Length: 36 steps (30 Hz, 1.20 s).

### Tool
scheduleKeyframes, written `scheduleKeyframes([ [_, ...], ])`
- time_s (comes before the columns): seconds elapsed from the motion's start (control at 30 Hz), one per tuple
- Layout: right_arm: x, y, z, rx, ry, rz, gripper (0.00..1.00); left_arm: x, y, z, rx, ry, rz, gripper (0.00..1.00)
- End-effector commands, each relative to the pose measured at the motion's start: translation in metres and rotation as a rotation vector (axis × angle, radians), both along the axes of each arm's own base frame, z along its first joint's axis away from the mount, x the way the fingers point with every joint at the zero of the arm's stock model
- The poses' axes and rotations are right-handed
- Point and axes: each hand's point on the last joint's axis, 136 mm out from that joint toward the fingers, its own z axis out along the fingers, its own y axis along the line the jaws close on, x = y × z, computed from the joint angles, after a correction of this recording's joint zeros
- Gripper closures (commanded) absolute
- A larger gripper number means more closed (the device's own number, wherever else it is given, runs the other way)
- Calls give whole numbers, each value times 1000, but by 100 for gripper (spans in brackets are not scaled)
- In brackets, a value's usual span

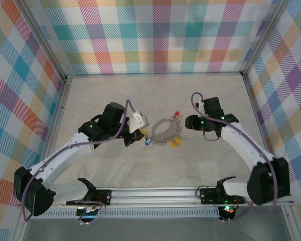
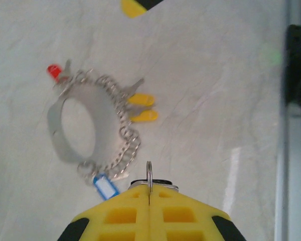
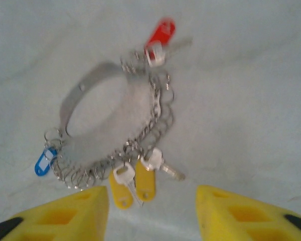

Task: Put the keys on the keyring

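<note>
Closest in: L gripper clamped right shut, thin split ring pinched upright at the tips. Dark bit just under it, poss. a black-tagged key, can't confirm. Moving well above table beside keyring, near side, by blue tag. Keyring flat on table, mid-workspace, betw. both arms, chain looped round its edge.

Progress, judging by layout: red tag, blue tag and two yellow tags w/ keys all lying at the chain, look hooked on. Pinched one seemingly left to go. So mostly done, approx. one key outstanding.

Poses: L arm reaching fwd and inward, wrist raised, tips aimed at keyring. R gripper on opposite side, fingers parted abt halfway, nothing betw. them, moving above table, right of keyring.
</note>
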Motion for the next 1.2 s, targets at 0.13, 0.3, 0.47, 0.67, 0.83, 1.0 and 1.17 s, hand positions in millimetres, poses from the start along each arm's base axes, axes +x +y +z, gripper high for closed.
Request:
scheduleKeyframes([
  [0.13, -24, 38, -33, 96, 226, 135, 55, 10, 34, -12, -4, 6, 136, 100],
  [0.3, -29, 37, -63, -153, 213, 198, 46, 19, 44, -17, -28, 10, 157, 100],
  [0.47, -24, 29, -79, -376, 210, 256, 28, 29, 51, -21, -14, 10, 169, 100],
  [0.67, -15, 45, -91, -458, 204, 352, 21, 41, 61, -23, -56, -21, 237, 100],
  [0.83, -16, 58, -108, -498, 207, 380, 2, 42, 64, -29, -60, -14, 254, 100],
  [1.0, -15, 37, -119, -623, 189, 318, 0, 46, 68, -31, -51, -29, 267, 100],
  [1.17, -8, 23, -109, -676, 134, 266, 0, 44, 66, -31, -57, -16, 255, 100],
])
